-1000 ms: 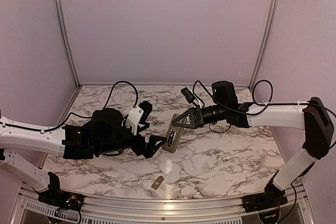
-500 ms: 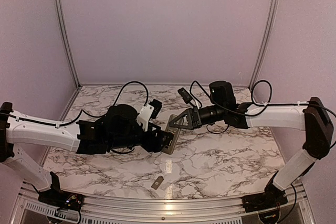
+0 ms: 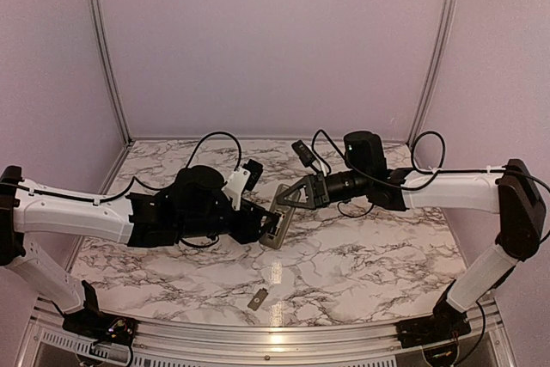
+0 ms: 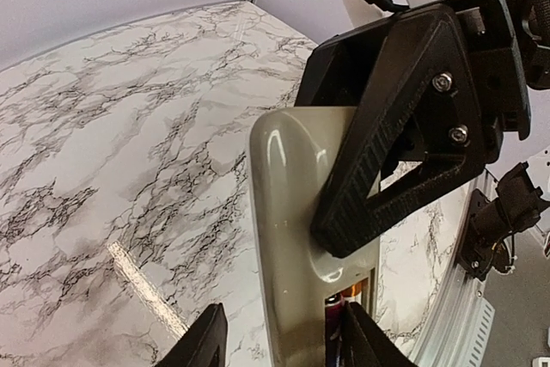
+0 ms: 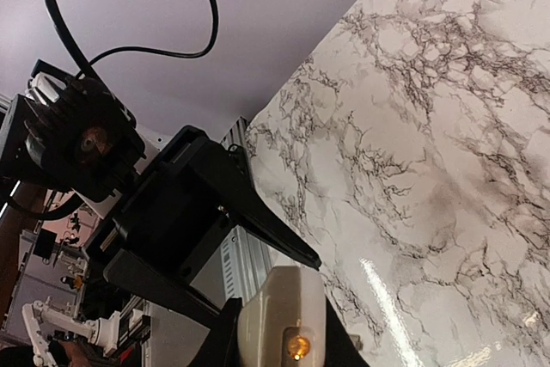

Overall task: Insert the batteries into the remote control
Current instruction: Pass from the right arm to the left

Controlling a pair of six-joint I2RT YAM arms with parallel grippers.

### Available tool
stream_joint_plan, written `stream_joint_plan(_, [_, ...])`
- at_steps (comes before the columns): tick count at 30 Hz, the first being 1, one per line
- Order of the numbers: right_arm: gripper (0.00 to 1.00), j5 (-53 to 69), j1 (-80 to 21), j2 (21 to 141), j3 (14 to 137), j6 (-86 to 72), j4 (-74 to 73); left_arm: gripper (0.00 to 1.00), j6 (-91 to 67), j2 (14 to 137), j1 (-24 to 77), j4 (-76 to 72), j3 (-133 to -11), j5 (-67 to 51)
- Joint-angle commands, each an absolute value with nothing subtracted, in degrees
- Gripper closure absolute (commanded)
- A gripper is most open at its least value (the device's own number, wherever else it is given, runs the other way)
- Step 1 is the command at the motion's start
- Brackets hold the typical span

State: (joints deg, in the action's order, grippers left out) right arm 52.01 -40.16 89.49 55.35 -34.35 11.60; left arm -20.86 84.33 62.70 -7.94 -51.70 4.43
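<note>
The right gripper [image 3: 288,199] is clamped across the remote control [image 4: 292,212], holding it tilted above the worktop [image 3: 361,255] with its grey-tan back towards the left wrist camera. The left gripper [image 4: 279,343] has its fingers apart on either side of the remote's near end, with marble showing between one finger and the casing. A small grey cover plate [image 3: 258,300] lies on the worktop, well apart from both grippers on the side of the arm bases.

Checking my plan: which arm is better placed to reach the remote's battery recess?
Left, probably: left gripper straddles the slim grey-tan remote control at its recess end; right gripper clamps it.
</note>
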Motion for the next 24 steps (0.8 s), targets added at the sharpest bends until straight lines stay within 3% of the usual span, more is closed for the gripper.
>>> stream_joint_plan(1, [1.0, 54.92, -39.73, 87.2, 55.88, -36.26, 16.81, 0.54, -21.19, 83.48, 59.7, -4.01, -50.67, 3.98])
stream_joint_plan(4, [1.0, 54.87, -39.17, 87.21, 55.23, -36.36, 16.86, 0.53, -20.68, 82.61, 59.0, -3.62, -50.65, 4.61])
stream_joint_plan(11, [1.0, 52.49, -38.23, 89.18, 54.87, -35.84, 15.69, 0.25, -17.21, 80.88, 59.14, -5.58, -51.04, 0.73])
stream_joint_plan(18, [1.0, 48.22, -37.06, 91.04, 52.66, -38.96, 16.35, 0.17, -15.19, 83.81, 61.39, -0.86, -54.92, 5.09])
stream_joint_plan(21, [1.0, 47.45, -36.98, 91.32, 50.86, -41.96, 20.36, 0.04, -14.67, 86.66, 62.72, -0.09, -57.29, 6.61])
stream_joint_plan(24, [1.0, 46.81, -37.0, 91.3, 49.85, -43.81, 22.78, 0.01, -15.2, 89.1, 63.57, 2.26, -59.67, 8.98])
